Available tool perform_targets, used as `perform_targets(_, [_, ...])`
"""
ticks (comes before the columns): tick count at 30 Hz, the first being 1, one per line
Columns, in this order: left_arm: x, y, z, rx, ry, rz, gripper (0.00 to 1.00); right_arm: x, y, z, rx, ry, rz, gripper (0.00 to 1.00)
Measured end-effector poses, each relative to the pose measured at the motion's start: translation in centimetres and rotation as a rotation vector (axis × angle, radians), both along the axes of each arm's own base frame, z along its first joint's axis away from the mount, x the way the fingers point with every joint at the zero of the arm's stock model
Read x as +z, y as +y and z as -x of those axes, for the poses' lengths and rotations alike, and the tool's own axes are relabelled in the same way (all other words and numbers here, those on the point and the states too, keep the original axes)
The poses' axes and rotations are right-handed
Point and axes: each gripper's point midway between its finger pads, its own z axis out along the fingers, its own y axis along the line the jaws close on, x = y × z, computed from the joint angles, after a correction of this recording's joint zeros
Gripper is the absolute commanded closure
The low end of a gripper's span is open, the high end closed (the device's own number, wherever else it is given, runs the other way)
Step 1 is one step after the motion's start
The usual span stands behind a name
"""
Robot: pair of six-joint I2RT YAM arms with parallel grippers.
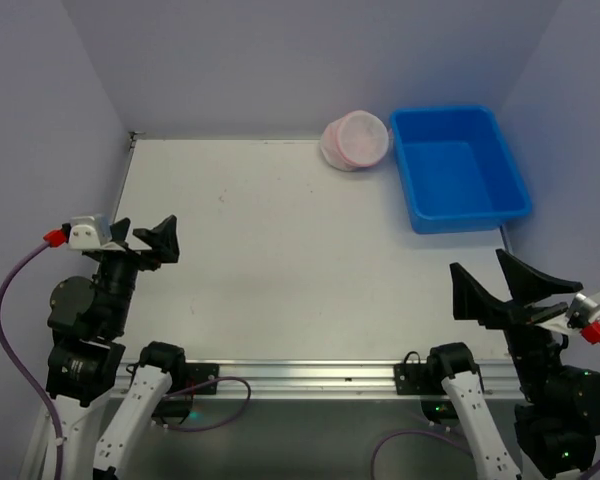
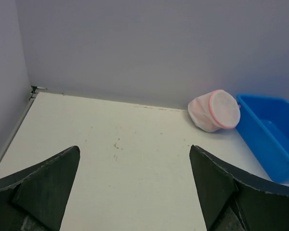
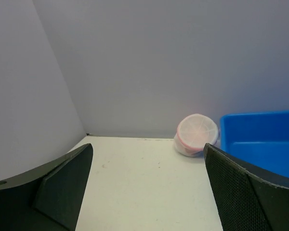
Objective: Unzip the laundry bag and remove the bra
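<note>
L gripper (image 1: 143, 232) & R gripper (image 1: 478, 262) jaws wide; laundry bag (image 1: 355, 140) beside blue bin (image 1: 470, 219).

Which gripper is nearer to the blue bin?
Right. The right gripper is on the near side of the blue bin, a little apart; the left gripper is far to its left.

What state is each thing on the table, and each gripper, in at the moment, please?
laundry bag, tipped on its side beside the blue bin, looks closed.
bra, not out on the table; only a pink tint shows through the mesh.
blue bin, upright and empty.
left gripper, open, holding nothing.
right gripper, open, holding nothing.
</note>
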Motion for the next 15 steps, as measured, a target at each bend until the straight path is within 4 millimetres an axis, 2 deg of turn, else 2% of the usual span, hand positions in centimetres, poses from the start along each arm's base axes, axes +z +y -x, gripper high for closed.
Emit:
perform_targets(4, [-1.2,-0.3,-1.1,-0.002,0.036,-0.008,0.0,-0.4,0.4,-1.0,0.014,0.038,0.003,0.01])
perform_targets(8, [-3.5,-0.6,-2.7,-0.002,0.103,-0.023,0.0,-1.6,2.6,-4.3,0.103,0.178,0.027,0.01])
perform_targets(12, [-6.3,-1.1,-4.8,0.001,0.201,-0.044,0.0,-3.9,5.6,-10.3,0.209,0.407,0.039,0.01])
perform_targets(15, [-8.3,-1.3,-6.2,0.004,0.268,-0.052,0.0,-6.6,7.3,-15.4,0.244,0.577,0.041,0.01])
